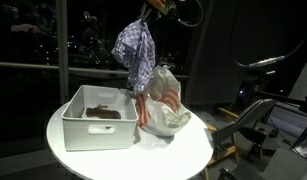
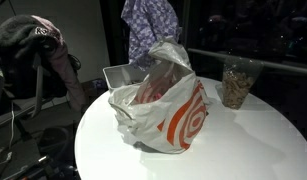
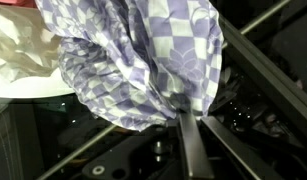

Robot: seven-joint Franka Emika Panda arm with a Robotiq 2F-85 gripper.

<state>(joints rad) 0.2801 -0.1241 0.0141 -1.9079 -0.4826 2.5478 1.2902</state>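
With the claw clamped shut on only a fold of the purple-and-white checked cloth hanging above the red-printed white plastic bag, the fabric may slip free and fall.

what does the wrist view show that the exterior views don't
Only the wrist view: the gripper up close, shut on a fold of the checked purple cloth.
Only the exterior views: the white bin with a dark item inside, the red rings on the plastic bag, and a clear jar with brown contents.
Both: the cloth hanging in the air, and what looks like a white corner of the bag.
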